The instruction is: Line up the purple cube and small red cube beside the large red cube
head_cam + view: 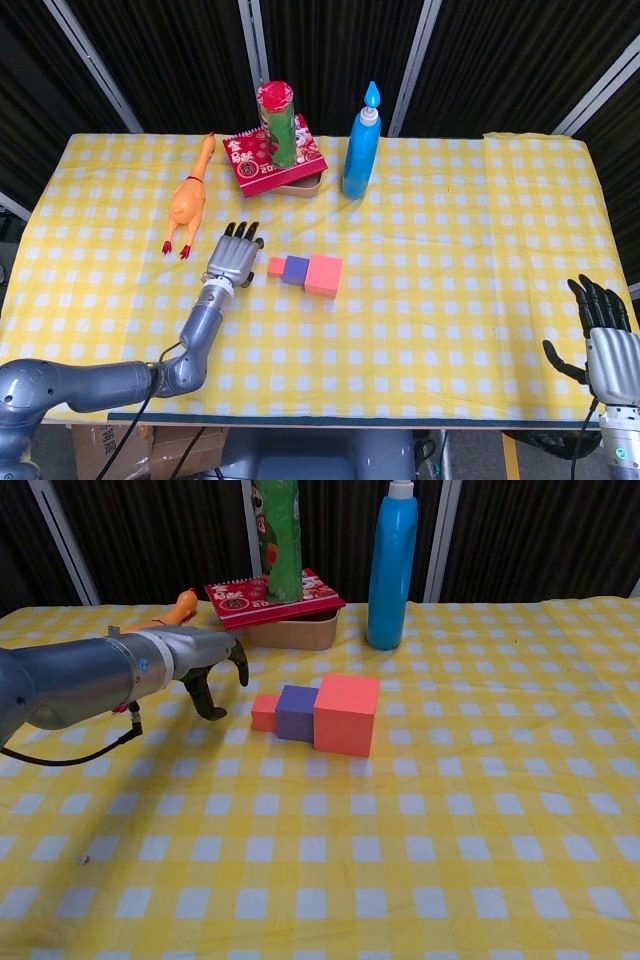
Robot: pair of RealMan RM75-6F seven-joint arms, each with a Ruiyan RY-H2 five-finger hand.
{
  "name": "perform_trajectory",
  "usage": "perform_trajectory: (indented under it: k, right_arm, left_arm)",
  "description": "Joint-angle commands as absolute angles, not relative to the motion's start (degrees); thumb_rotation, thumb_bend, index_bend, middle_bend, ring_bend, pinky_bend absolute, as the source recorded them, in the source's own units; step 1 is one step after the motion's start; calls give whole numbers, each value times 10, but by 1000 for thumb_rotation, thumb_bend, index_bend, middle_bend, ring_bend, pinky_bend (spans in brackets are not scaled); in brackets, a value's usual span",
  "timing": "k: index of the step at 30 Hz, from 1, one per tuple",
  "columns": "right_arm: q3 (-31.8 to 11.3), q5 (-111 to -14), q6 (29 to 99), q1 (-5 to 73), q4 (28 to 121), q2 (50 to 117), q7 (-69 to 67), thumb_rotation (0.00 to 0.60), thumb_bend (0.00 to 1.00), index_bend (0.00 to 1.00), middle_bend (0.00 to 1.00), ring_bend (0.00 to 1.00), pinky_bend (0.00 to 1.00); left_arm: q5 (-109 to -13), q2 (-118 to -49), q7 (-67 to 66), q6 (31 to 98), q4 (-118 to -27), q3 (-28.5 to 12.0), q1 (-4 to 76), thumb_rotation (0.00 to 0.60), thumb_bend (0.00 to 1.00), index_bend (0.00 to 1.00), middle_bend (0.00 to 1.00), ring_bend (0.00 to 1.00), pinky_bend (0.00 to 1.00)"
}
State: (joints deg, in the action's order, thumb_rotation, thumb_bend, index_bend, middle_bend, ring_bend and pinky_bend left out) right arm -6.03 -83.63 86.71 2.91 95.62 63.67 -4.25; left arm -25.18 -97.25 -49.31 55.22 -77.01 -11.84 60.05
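Purple cube (295, 712) sits boxy between both matte red cubes, left hand (232, 259) beside them, fingers spread, empty.

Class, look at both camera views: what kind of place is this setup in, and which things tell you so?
Probably a robot test or lab station: a table under a yellow checked cloth, dark curtains behind, toy cubes like the large red cube, and a robot left hand over it.

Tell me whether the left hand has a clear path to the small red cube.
Probably yes: the left hand sits open just beside the small red cube, with only bare cloth between them.
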Motion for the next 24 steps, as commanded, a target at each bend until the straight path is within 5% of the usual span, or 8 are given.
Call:
perform_trajectory:
  k: [1,24]
  right_arm:
    - [-60,-836,867,29,956,637,-42,600,367,0,0,0,36]
    - [-60,-839,868,29,956,636,-44,600,367,0,0,0,36]
  left_arm:
    - [-240,-965,-504,555,-780,-109,600,600,473,250,0,0,34]
    - [-246,-995,-499,551,-782,-105,616,600,478,250,0,0,33]
